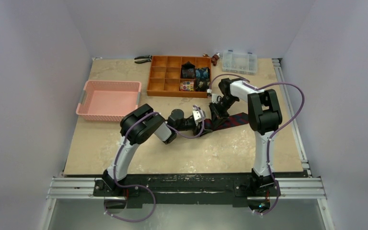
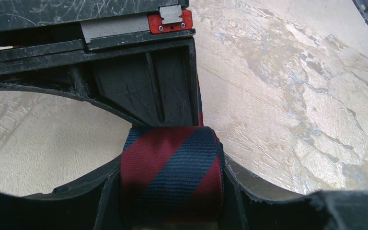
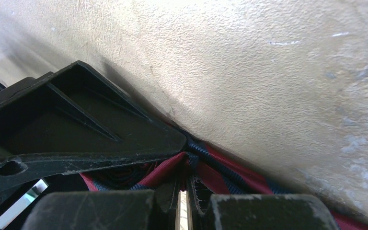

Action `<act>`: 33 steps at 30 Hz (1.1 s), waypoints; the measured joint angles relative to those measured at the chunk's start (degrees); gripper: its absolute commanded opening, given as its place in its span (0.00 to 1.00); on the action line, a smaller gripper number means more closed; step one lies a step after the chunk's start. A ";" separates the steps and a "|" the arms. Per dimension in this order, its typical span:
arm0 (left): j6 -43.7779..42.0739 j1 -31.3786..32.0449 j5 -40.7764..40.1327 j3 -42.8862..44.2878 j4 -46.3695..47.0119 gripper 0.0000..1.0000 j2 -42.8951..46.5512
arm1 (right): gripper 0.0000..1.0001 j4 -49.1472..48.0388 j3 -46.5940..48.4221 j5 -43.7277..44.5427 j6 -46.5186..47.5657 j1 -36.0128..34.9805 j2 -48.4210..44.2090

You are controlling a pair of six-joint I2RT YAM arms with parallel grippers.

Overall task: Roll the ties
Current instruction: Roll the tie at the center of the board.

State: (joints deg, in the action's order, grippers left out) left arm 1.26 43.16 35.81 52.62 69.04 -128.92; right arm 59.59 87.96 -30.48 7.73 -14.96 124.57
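Item: striped tie (image 2: 172,167), navy with red diagonals. Lies mid-table just ahead of both arms, near end wound into a short fat roll, unrolled tail (image 1: 235,119) trailing flat to the right.

Left gripper (image 1: 200,120): half-wide, fingers (image 2: 100,201) pressing the roll from both sides.

Right gripper (image 3: 184,191): closed tight, pinching a bunched fold of the same fabric just beside the roll.

Handling, by estimate: light, soft, slick weave; likely to spring loose or telescope if released. Best held across the roll's flat sides, squeezing the edges, with the tail kept taut and straight.

Further back: pink basket (image 1: 108,99) at left; wooden divider tray (image 1: 155,76) with finished rolled ties (image 1: 188,71) in its right-hand compartments.

Farthest: pliers (image 1: 143,59), clear plastic box (image 1: 239,61).
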 measured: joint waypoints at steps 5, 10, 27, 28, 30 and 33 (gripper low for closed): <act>0.83 0.02 -0.02 0.07 2.23 0.50 -1.03 | 0.00 0.04 0.00 0.24 0.00 0.02 -0.02; 1.18 0.13 0.00 0.61 3.80 0.51 -2.10 | 0.00 0.09 -0.02 0.52 -0.04 0.02 -0.04; -5.14 3.30 -6.32 -4.15 -15.17 0.00 9.22 | 0.03 -4.55 -8.07 -3.17 -0.87 -2.21 -4.11; -5.84 3.34 -6.47 -4.24 -17.64 0.00 10.29 | 0.06 -5.09 -8.68 -4.09 -1.11 -2.32 -4.24; -7.91 3.23 -6.73 -4.15 -23.37 0.00 12.57 | 0.11 -5.92 -9.31 -6.16 -1.51 -2.40 -4.15; -10.49 2.67 -6.78 -3.41 -29.92 0.00 14.53 | 0.19 -7.06 -9.57 -8.41 -1.81 -2.64 -3.89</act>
State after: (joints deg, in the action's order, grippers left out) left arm -9.23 45.82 29.04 49.21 39.11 -114.39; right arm 52.53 78.39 -38.89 5.91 -17.61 120.68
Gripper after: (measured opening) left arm 0.450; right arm 0.124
